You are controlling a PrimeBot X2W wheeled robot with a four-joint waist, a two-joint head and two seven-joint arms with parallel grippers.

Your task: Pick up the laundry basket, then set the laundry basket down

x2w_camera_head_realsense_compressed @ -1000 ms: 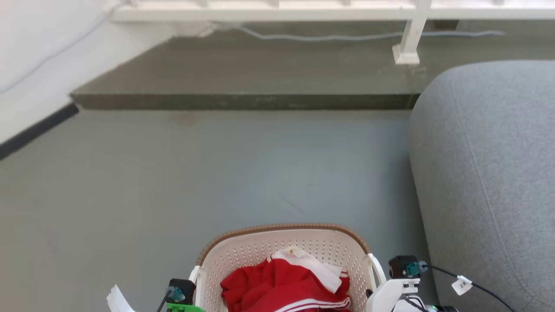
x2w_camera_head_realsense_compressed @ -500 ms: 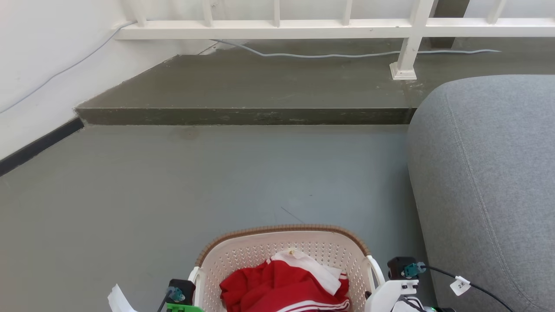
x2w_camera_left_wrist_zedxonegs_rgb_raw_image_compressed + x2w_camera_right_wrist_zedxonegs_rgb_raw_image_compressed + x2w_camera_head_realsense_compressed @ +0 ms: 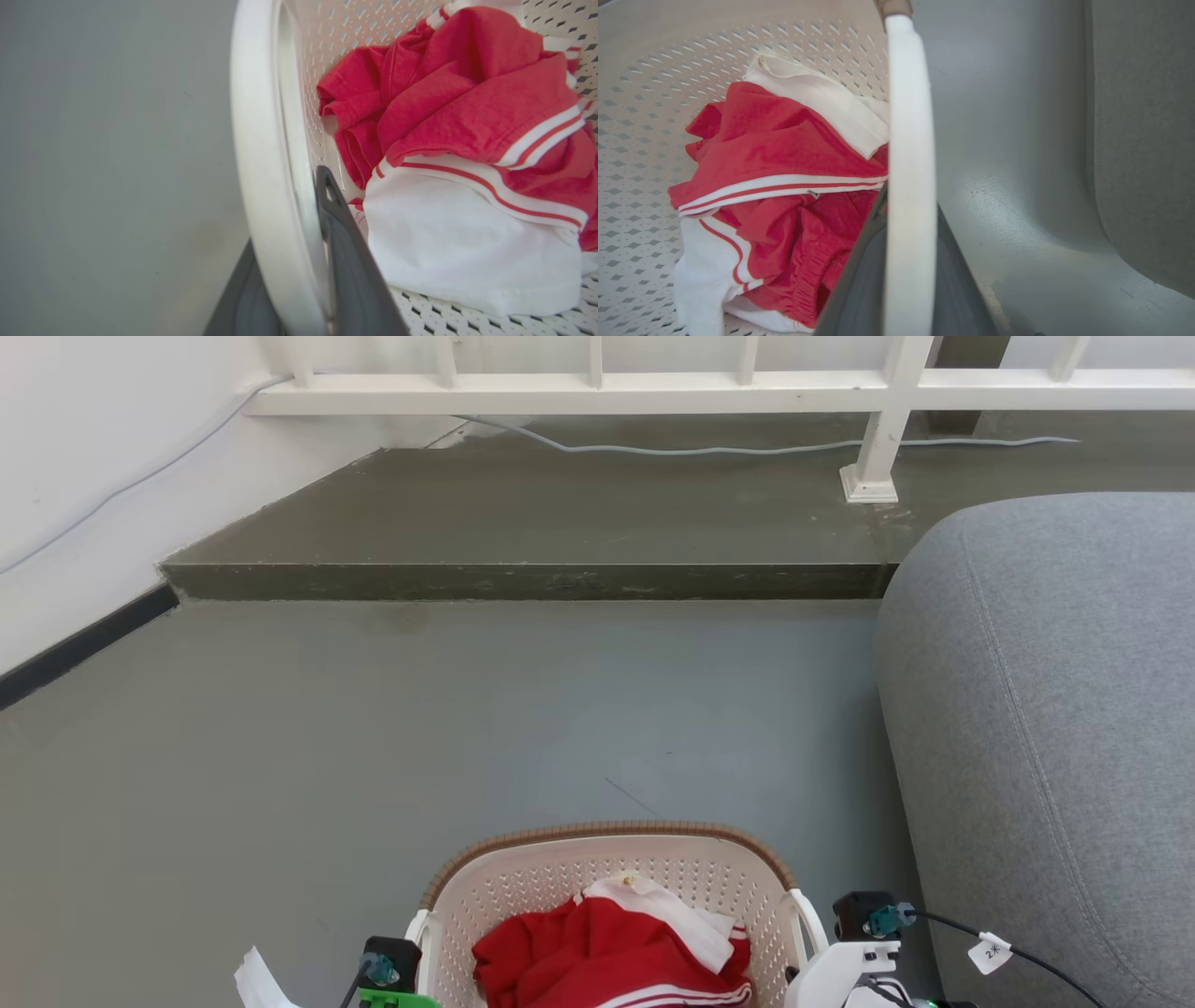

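Left hand (image 3: 289,224): pinching the laundry basket (image 3: 607,859) by its left handle (image 3: 257,140).
Right hand (image 3: 911,205): pinching its right handle (image 3: 910,116).
Risk: uneven lowering tilts the basket; handles could slip free.

place: home living area | seating: grey upholstered sofa (image 3: 1046,728) just outboard of right gripper (image 3: 909,200) | laundry: laundry basket (image 3: 523,887) of red-and-white clothes (image 3: 607,947) between right gripper and left gripper (image 3: 289,219) | ahead of grippers: grey floor (image 3: 420,737), raised step (image 3: 523,581), white railing (image 3: 597,381)

The laundry basket (image 3: 523,887) is smooth plastic, its rim (image 3: 607,826) perhaps woven; the clothes (image 3: 607,952) are soft cloth.
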